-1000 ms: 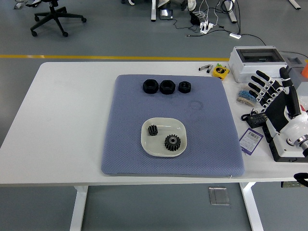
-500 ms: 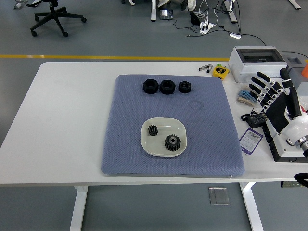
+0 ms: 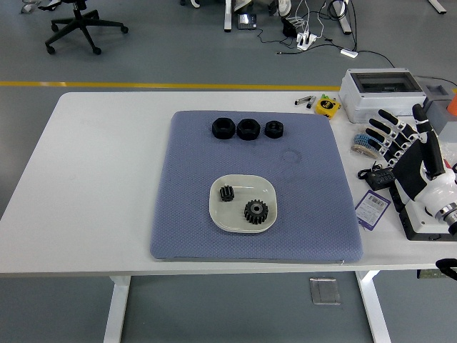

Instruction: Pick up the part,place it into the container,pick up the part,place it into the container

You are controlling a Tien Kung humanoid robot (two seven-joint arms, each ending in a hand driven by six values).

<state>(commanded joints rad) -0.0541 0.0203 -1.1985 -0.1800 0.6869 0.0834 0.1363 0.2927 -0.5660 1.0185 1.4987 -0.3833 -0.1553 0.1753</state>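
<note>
While two black toothed gears (image 3: 246, 205) already lie in the shallow cream square dish (image 3: 265, 188) on the blue-grey mat (image 3: 186, 179), the right robot hand (image 3: 400, 139) hangs empty, fingers spread, over the worktop's (image 3: 100, 164) right edge; both placements look done, so only withdrawal seems called for.

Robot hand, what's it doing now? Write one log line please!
right hand: open, at right table edge, holding nothing | plate: small gear and big gear inside | mat: three black nuts in back row

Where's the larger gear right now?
In the head view, the larger gear lies in the white dish at the mat's centre, toward its near-right corner, right of the small gear.
</note>
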